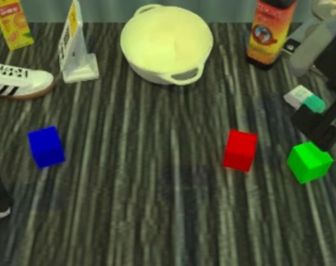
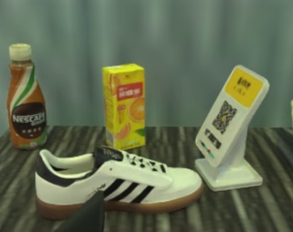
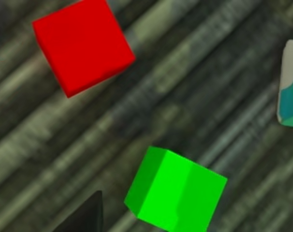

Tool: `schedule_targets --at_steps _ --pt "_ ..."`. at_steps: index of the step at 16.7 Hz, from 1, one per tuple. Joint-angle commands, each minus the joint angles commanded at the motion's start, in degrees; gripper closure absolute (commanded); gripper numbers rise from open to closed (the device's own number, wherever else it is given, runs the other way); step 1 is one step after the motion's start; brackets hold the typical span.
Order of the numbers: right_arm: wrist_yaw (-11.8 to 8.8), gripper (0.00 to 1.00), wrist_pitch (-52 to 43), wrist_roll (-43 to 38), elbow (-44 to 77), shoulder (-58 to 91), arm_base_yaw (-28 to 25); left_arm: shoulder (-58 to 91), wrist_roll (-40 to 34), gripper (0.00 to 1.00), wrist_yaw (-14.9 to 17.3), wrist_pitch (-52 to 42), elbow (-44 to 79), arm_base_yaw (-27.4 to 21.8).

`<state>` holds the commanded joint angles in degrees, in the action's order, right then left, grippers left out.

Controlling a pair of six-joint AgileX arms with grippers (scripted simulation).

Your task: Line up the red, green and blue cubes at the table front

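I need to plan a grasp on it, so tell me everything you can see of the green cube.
The green cube is a small, plain, glossy bright-green block with sharp edges and no markings. It sits flat on the striped table at the right side, turned at an angle to the table's stripes. Nothing touches it: the red cube lies apart to its left, the white and teal eraser farther back. The right gripper hangs just behind it, not holding it.

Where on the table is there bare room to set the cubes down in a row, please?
The widest bare stretch runs along the table front, below the blue cube and red cube, and between them. It is crowded on the right, where the green cube, eraser and right gripper cluster.
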<state>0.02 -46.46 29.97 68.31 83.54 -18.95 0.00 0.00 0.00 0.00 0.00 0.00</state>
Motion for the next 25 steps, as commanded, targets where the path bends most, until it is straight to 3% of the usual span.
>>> schedule_targets --at_steps 7,12,19,25 --pt "0.0 0.00 -17.7 11.7 26.8 31.5 -7.4 0.0 0.0 0.00 0.0 0.0 0.0 0.0" --pt "0.1 0.00 -22.8 15.4 35.6 41.0 -9.7 0.0 0.0 0.00 0.0 0.0 0.0 0.0" --pt "0.1 0.00 -21.8 15.5 34.9 41.4 -9.6 0.0 0.0 0.00 0.0 0.0 0.0 0.0" --pt "0.2 0.00 -8.8 15.3 26.5 45.5 -9.8 0.0 0.0 0.00 0.0 0.0 0.0 0.0"
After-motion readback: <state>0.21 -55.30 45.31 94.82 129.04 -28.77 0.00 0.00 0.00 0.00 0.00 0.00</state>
